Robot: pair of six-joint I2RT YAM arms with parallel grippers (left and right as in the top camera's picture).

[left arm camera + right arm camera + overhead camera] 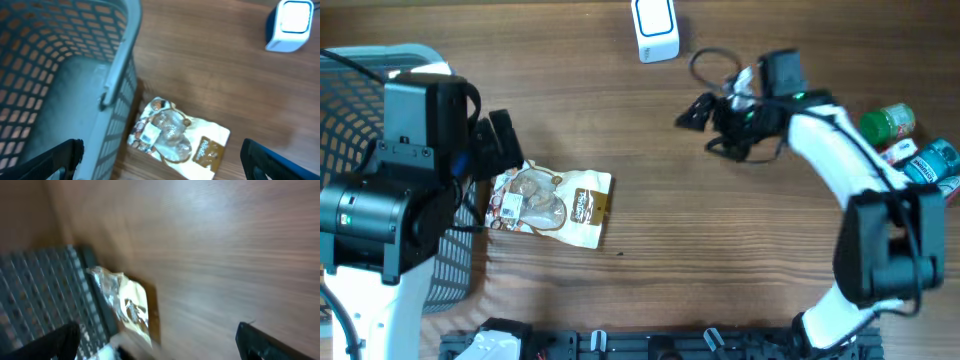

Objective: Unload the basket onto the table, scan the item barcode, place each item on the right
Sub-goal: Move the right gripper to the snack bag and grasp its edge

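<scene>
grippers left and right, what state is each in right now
Left gripper: jaws open wide, holding nothing, above the snack pouch.
Right gripper: jaws open wide, holding nothing.

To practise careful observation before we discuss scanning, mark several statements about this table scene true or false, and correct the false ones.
1. The snack pouch lies on the table beside the basket. True.
2. The left gripper grips the pouch. False: its jaws are open, holding nothing.
3. The white scanner sits inside the basket. False: it stands on the table, apart from it.
4. The right gripper is open and empty. True.
</scene>
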